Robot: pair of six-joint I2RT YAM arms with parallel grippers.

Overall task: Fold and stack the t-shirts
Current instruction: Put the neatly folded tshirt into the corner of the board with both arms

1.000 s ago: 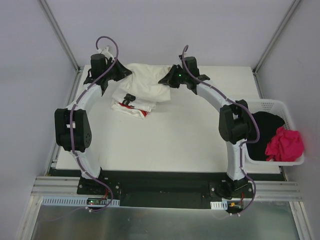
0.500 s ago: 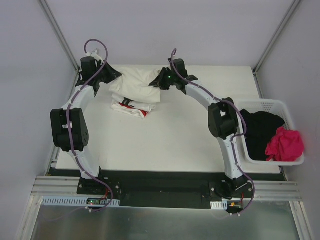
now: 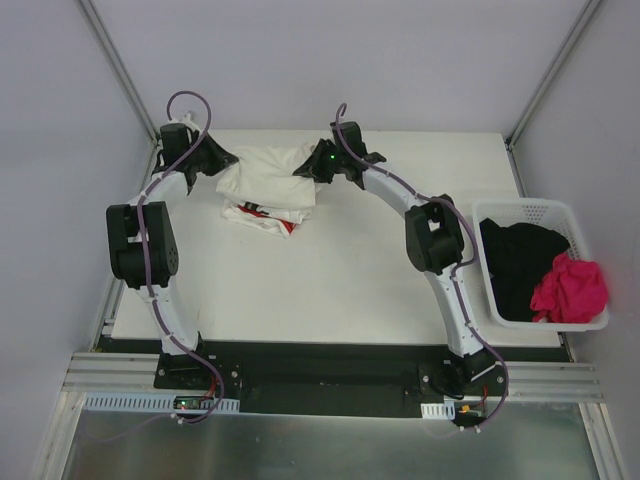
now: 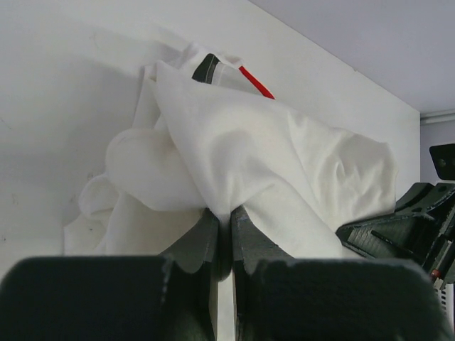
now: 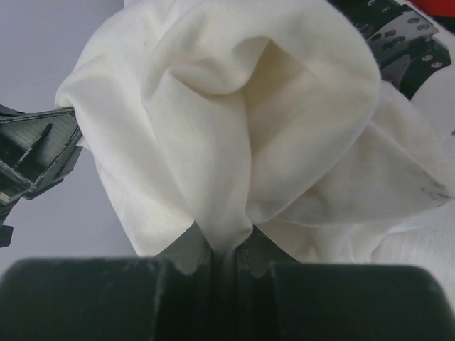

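The plain cream-white t-shirt [image 3: 265, 172] lies bunched at the table's far left, over a folded white t-shirt with black and red marks [image 3: 262, 215]. My left gripper [image 3: 222, 163] is shut on the cream shirt's left edge [image 4: 234, 170]. My right gripper [image 3: 303, 168] is shut on its right edge [image 5: 234, 142]. The cloth hangs slack between them. In the left wrist view a corner of the printed shirt [image 4: 213, 65] shows beyond the cream one.
A white perforated basket [image 3: 590, 322] stands at the table's right edge with black [image 3: 520, 262] and pink [image 3: 570, 290] clothes in it. Metal frame posts rise at the far corners.
Both grippers have moved left and down with the cream shirt, bunching it tighter over the folded printed shirt.
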